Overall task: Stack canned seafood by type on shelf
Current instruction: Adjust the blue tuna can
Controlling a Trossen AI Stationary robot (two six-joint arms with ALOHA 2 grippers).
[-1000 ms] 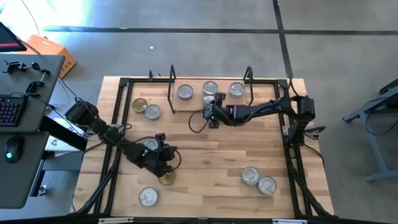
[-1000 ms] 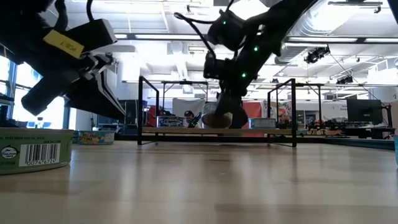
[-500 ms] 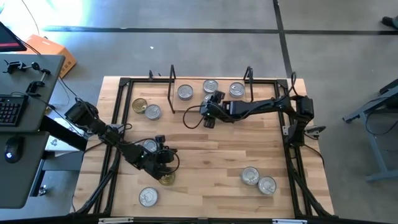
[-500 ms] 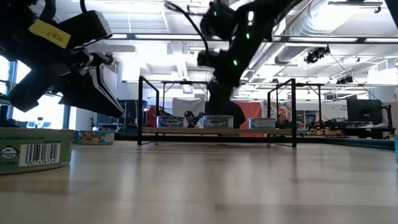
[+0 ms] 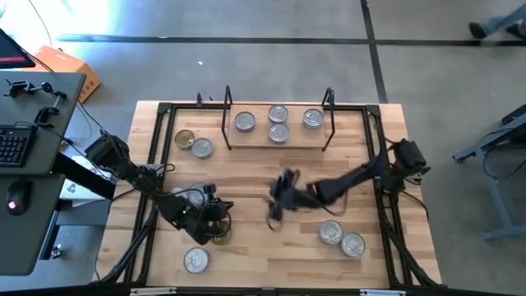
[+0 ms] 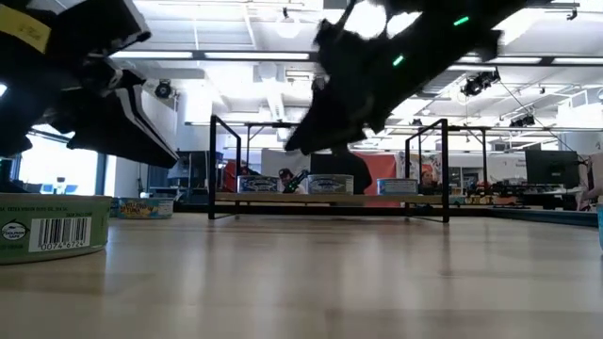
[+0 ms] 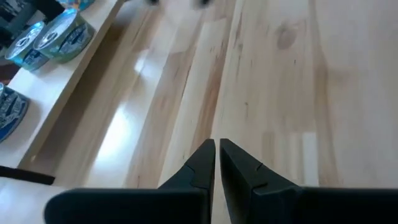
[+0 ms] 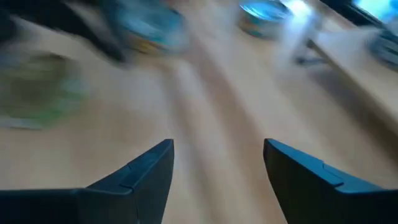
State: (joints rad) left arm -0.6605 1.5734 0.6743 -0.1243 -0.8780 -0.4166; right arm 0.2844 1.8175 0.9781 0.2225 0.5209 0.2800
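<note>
Your right claw is spread wide and holds nothing, out over the middle of the table. Your left claw is pressed together with nothing in it, at the lower left, just beside a gold tin.

Four silver tins sit on the shelf at the top middle, so you are partly done. You have more left: two tins at the upper left, three near your left claw, and two at the lower right. Each tin is small, flat, round and shiny.
</note>
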